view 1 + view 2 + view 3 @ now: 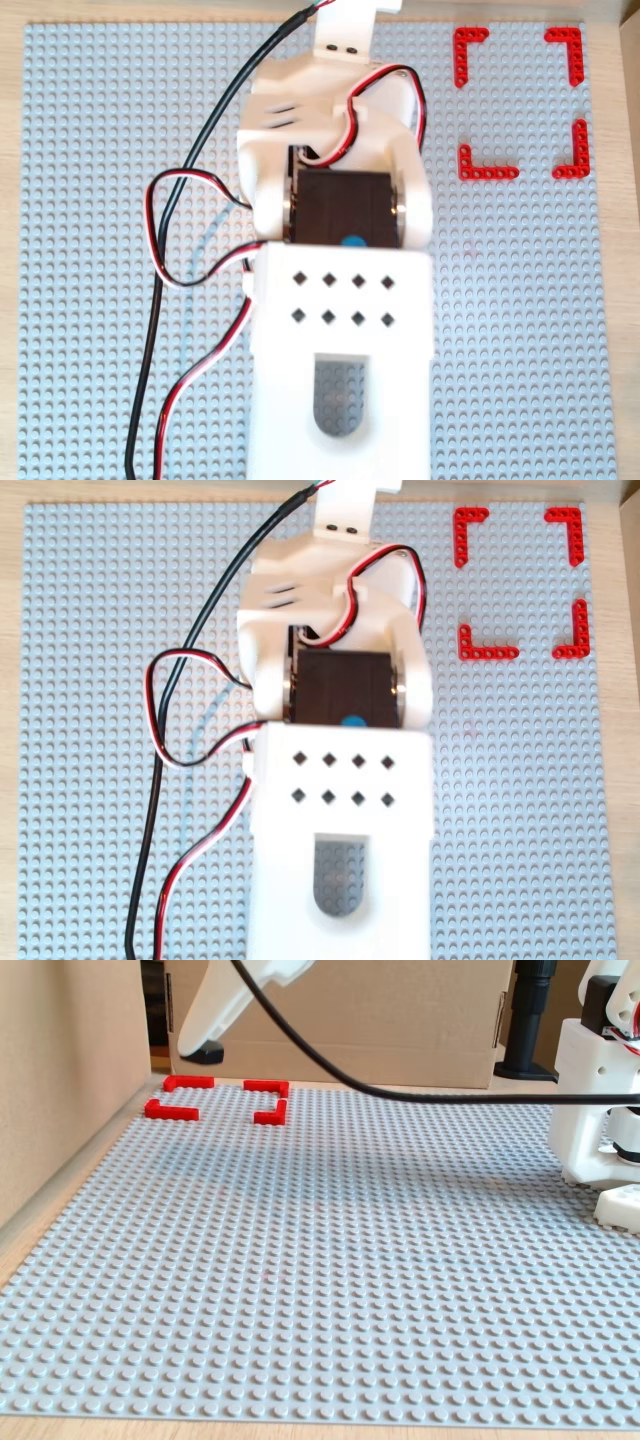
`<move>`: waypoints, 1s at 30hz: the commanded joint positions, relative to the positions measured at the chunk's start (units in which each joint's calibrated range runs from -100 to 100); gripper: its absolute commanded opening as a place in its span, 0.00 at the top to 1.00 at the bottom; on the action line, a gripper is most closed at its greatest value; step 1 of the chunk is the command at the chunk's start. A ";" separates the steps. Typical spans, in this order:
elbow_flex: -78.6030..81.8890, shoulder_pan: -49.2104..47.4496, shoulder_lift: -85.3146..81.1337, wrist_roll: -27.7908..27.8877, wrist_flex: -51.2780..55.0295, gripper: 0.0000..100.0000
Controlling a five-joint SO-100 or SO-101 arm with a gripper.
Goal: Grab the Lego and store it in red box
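The red box, four red L-shaped brackets in a square outline, sits at the top right of the grey baseplate in both overhead views (487,172) (487,652) and at the far left in the fixed view (170,1111). My gripper (200,1050) hangs in the air at the top left of the fixed view, higher and nearer the camera than the red box, its white fingers close together on a small dark glossy piece, the Lego (204,1056). In both overhead views the gripper (350,25) (350,505) reaches past the top edge and the Lego is hidden.
The grey studded baseplate (320,1260) (100,200) covers the table. The white arm (340,300) and its red-and-black cables (160,280) cover the middle of both overhead views. Cardboard walls (60,1060) stand at the left and back. The arm base (600,1110) is at the right.
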 commanded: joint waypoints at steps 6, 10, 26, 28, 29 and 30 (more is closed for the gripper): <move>-2.11 12.24 -6.75 -0.01 -2.84 0.91; -0.84 16.93 -5.73 -0.07 -6.53 0.91; 2.34 19.76 12.83 -0.28 -19.95 0.91; 2.25 19.76 14.86 -0.22 -21.88 0.91; 2.25 19.76 15.63 -0.17 -22.58 0.91; 2.25 19.76 16.31 -0.17 -23.19 0.91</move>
